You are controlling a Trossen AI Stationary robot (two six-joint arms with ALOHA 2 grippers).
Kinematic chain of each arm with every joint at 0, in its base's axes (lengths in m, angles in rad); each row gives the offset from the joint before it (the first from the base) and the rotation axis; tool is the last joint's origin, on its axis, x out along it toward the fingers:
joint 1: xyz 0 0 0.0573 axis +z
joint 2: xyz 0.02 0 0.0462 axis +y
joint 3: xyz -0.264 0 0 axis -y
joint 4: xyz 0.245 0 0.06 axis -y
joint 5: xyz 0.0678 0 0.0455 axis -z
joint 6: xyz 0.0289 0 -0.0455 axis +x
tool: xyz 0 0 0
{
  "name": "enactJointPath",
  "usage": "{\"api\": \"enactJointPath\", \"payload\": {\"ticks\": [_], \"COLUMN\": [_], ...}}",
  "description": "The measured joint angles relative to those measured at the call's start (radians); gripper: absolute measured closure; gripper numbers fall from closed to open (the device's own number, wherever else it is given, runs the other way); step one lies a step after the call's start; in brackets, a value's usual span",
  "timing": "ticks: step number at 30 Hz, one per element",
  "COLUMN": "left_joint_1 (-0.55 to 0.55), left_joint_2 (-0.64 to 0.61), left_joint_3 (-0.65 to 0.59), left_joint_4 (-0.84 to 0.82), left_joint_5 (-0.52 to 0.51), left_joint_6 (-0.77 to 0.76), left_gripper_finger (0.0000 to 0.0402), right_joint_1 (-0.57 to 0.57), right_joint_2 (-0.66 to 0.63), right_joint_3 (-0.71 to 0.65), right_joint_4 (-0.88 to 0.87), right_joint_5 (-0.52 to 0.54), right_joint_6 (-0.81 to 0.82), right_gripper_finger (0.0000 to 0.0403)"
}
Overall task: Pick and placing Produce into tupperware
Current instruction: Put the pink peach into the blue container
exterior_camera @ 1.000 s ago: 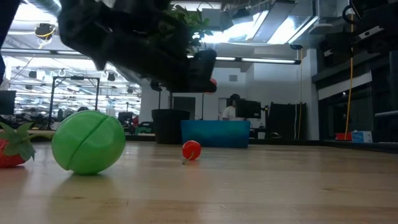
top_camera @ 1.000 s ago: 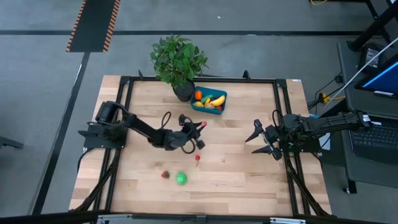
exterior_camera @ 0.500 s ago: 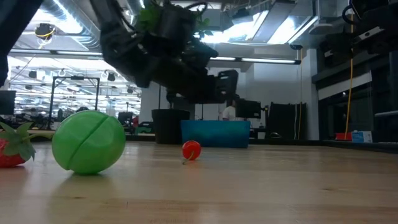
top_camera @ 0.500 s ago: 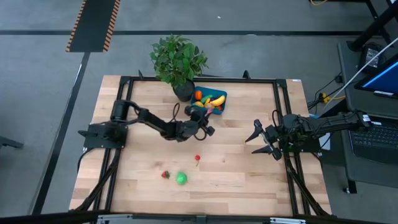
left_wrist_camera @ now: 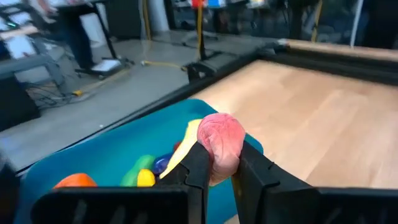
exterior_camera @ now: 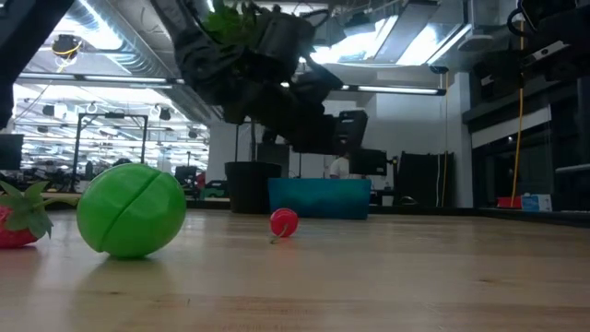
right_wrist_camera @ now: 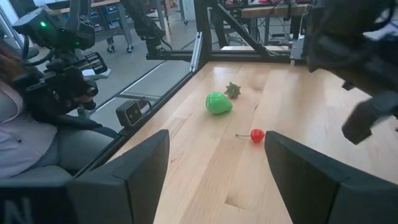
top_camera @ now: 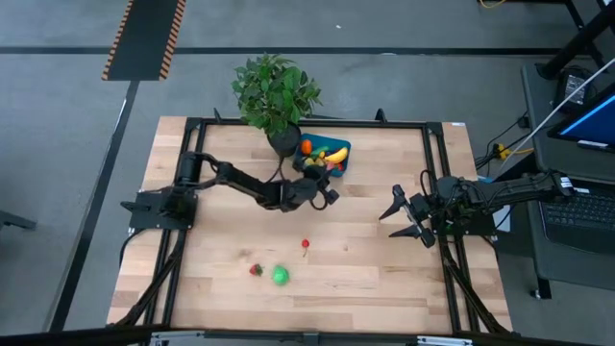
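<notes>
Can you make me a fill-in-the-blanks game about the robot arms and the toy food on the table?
1. The left gripper squeezes a small toy piece coloured ____.
2. The left gripper is next to the blue ____, which already holds a banana.
3. On the table, the strawberry lies right beside a round ____ piece.
4. The right gripper waits with its fingers ____.

Missing words: pink; tupperware; green; open

Light: even, bright overhead; ceiling strips glare in low view.
Shadows: soft, faint on surface [top_camera: 365,259].
Focus: wrist-view fingers [left_wrist_camera: 198,163] close up and blurred.
</notes>
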Motion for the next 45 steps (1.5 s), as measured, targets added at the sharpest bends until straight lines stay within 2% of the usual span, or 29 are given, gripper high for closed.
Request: {"api": "enactJointPath", "payload": {"ticks": [3,6,13,18,26,32,45], "left_joint_1": [0.029,0.057,0.084,0.108,0.143,0.170,0.224], "left_joint_2": [0.000,0.000,0.000,0.000,0.000,0.000,0.000], "left_joint_3": [0.045,0.106,0.279,0.352,0.361,0.361,0.361], "left_joint_4": [-0.081,-0.243,-0.608,-0.748,-0.810,-0.812,-0.924], "left_joint_5": [0.100,0.181,0.198,0.349,0.390,0.396,0.404], "left_joint_6": [-0.019,-0.054,-0.047,-0.029,-0.050,-0.050,-0.080], "left_gripper_finger": [0.0364,0.0364,0.0364,0.0364,0.0364,0.0364,0.0364], "right_joint_1": [0.000,0.000,0.000,0.000,0.000,0.000,0.000], "right_joint_2": [0.000,0.000,0.000,0.000,0.000,0.000,0.000], "right_joint_3": [0.000,0.000,0.000,0.000,0.000,0.000,0.000], "right_joint_4": [0.000,0.000,-0.001,-0.010,-0.010,-0.009,-0.009], "right_joint_5": [0.000,0.000,0.000,0.000,0.000,0.000,0.000], "right_joint_6": [0.002,0.002,0.025,0.026,0.026,0.026,0.026], "right_gripper_finger": [0.0137,0.0137,0.0137,0.0137,0.0137,0.0137,0.0137]}}
